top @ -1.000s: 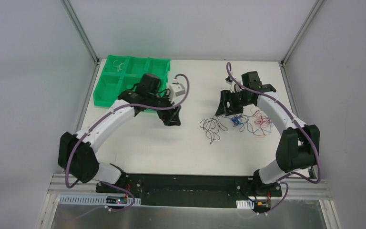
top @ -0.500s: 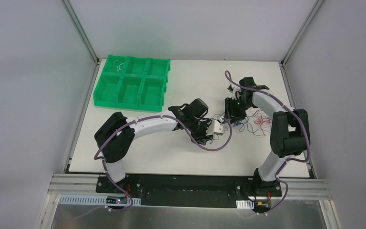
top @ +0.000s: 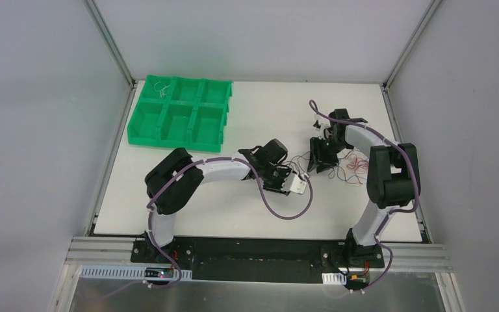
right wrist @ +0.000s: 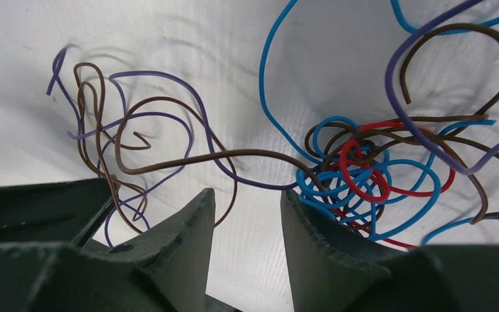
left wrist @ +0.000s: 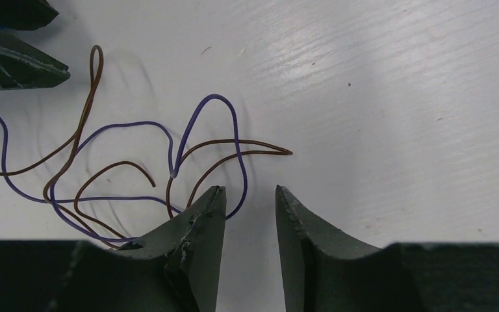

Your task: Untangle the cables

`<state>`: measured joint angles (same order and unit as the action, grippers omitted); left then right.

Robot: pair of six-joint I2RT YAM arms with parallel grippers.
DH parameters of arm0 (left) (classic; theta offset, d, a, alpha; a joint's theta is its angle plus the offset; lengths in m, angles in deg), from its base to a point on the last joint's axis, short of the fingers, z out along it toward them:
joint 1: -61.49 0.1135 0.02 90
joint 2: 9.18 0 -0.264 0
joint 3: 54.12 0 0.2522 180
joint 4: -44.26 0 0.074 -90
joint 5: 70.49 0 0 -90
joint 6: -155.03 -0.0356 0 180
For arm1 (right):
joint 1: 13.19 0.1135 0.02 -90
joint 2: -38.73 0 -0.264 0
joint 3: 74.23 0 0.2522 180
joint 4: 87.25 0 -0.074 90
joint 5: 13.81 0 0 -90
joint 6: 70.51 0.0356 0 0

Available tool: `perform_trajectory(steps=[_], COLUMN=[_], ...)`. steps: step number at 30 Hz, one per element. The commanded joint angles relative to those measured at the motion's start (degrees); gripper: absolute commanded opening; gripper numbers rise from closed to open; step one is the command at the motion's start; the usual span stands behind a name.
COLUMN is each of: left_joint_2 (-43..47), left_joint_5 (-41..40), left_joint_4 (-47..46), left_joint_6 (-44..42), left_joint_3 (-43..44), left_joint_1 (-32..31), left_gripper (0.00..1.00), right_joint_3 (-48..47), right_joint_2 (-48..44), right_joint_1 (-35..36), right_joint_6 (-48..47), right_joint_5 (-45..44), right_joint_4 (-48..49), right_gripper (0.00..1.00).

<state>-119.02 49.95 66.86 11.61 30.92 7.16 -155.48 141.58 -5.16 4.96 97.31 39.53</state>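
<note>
"Toward the counter's right edge, seen from above, what lies there?"

"The cables (top: 347, 166), a loose heap of red, blue and dark wire on the white counter (top: 234, 214). The left gripper (top: 284, 174) and right gripper (top: 318, 162) both reach down at the heap's left fringe, close together. A green tray (top: 179, 114) sits at the far left corner, with a pale wire (top: 162, 86) in its far left compartment."

"And the left wrist camera?"

"Its claw is released, with a clear gap between the fingers. Brown and purple strands (left wrist: 174, 172) lie flat just ahead. One purple loop (left wrist: 217, 97) dips into the gap."

"The right wrist?"

"That claw is parted too, gripping nothing. A blue, red and brown knot (right wrist: 351, 172) sits ahead on the right of the view. One brown strand (right wrist: 247, 153) runs from it to a looser brown-and-purple cluster (right wrist: 130, 140)."
</note>
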Motion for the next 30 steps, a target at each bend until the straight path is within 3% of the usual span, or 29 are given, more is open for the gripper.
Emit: perform_trajectory(steps=[1, 7, 9, 11, 12, 15, 19, 24, 30], left_joint_2=[-1.97, -5.43, -5.35, -3.49, -1.85, 5.9, 18.23, 32.11, 37.58], left_joint_5=[-2.0, -5.22, -5.09, -3.53, -2.74, -0.82, 4.06, 7.02, 8.78], left_joint_4=[-3.84, -5.98, -5.82, -4.39, -3.57, 0.04, 13.85, 21.53, 26.13], left_joint_6=[-4.68, -5.31, -6.02, -7.27, -7.78, -4.53, 8.32, 20.28, 31.42], left_joint_3=[0.36, 1.73, 1.66, 0.8, -0.06, -2.3, 1.12, 4.26, 14.87], left_joint_1=[0.5, 1.21, 1.22, 1.21, 1.1, 1.06, 4.06, 11.55, 24.27], left_gripper=[0.36, 0.35, 0.26, 0.01, 0.0, 0.0, 0.0, 0.0, 0.0], right_joint_3=[0.42, 0.94, 0.96, 0.95, 0.95, 1.0, 1.04, 1.41, 1.58], right_joint_2=[-0.36, 0.09, 0.51, 0.8, 0.92, 1.49, 1.98, 3.05, 4.84], right_joint_1=[-0.52, -0.53, -0.51, -0.54, -0.51, -0.6, -0.49, -0.56, -0.56], right_joint_6=[-1.22, -1.25, -1.29, -1.7, -1.93, -3.16, -4.1, -5.0, -5.55], right_joint_5=[1.02, 1.22, 0.73, -0.21, -1.46, -6.17, -10.5, -13.15, -14.4], right_joint_4=[-0.77, -0.14, 0.21, 0.56, 1.07, 2.45, 3.33, 4.15, 4.29], right_gripper=[0.44, 0.43, 0.43, 0.43, 0.43, 0.41, 0.37, 0.33, 0.31])
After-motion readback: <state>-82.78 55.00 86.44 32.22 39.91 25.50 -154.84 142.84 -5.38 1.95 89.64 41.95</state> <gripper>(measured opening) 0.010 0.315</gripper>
